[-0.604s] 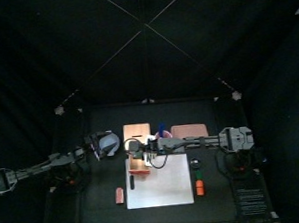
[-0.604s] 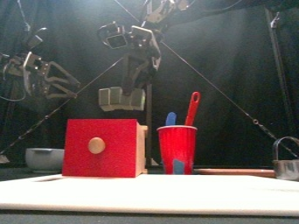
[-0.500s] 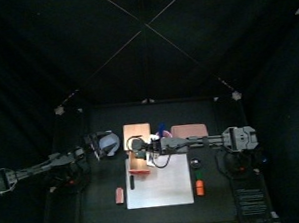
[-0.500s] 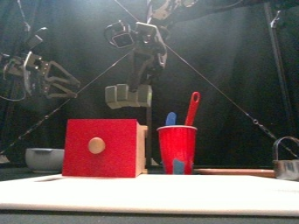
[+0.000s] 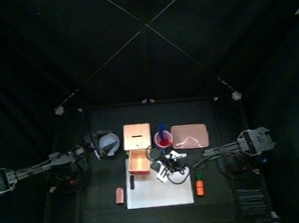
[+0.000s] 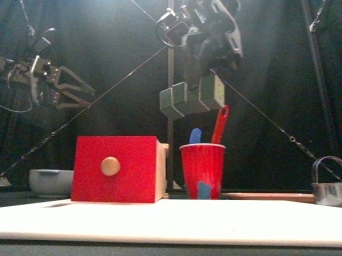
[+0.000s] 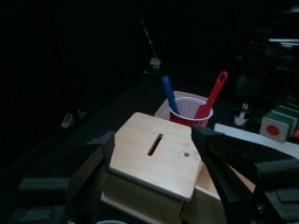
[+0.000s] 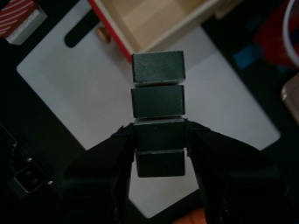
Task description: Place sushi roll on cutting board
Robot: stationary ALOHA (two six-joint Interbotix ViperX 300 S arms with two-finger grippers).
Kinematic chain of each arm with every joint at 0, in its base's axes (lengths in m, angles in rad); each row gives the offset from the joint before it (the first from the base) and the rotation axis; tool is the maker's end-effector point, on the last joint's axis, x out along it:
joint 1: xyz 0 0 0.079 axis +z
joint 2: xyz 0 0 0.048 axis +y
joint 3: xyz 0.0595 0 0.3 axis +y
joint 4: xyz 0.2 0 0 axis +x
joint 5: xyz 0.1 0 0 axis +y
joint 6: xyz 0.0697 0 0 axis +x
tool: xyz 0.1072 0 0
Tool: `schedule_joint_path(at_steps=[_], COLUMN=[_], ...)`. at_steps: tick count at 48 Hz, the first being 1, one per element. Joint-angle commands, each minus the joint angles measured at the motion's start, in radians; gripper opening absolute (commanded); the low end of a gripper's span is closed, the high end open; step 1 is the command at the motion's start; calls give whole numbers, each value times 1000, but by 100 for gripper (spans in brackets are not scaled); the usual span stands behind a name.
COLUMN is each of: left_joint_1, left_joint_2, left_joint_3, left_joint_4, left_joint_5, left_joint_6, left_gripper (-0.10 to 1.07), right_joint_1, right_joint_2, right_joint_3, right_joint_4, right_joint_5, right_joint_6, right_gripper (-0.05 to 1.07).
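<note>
The sushi roll [image 8: 158, 96] is a row of dark green blocks. My right gripper [image 8: 158, 150] is shut on one end of it. In the front view the roll [image 6: 194, 97] hangs high in the air, tilted, under the right gripper [image 6: 203, 72]. The white cutting board [image 5: 154, 193] lies at the table's front, and the right gripper [image 5: 173, 166] is above its back part. In the right wrist view the board [image 8: 70, 79] lies under the roll. My left gripper [image 7: 163, 197] is open beside the wooden box [image 7: 158, 157], at the table's left [image 5: 102, 147].
A red-fronted wooden box [image 6: 118, 168] and a red cup [image 6: 202, 168] with a blue and a red utensil stand behind the board. A bowl [image 6: 51, 181] sits at the left and a metal pot [image 6: 327, 180] at the right. A small red-and-white piece and a small orange piece [image 5: 200, 187] flank the board.
My right gripper has carried the sushi roll from above the wooden box toward the front and right, over the cutting board. The left arm has stayed where it was.
</note>
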Motion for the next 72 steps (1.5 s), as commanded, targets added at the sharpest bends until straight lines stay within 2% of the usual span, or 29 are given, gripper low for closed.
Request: schedule_joint_path(at_steps=[1,19,28,37,55,72], left_joint_1=[2,-2,-2,-3,-5,-6], left_joint_2=[2,2,2,2,2,2], left_joint_3=[-34,-43,-43,-43,-48,-44], left_joint_4=[2,0,-2,2,3,-2], left_joint_5=[-5,-5,-5,-5,-5,-5], left_joint_6=[3,-2,0,0,0,-5], left_gripper=[101,101,101,101,101,101], right_joint_1=[35,84,104,104,101,101], right_joint_2=[-41,3,54,98,143,123], right_joint_3=[8,97,126,129,121,123], right_joint_4=[-21,-28,-31,-26,-46,-71], right_joint_5=[-2,-31,-118,-156,-172,-164], right_joint_6=[138,701,884,960,991,973], right_gripper=[60,60,60,62,97,98])
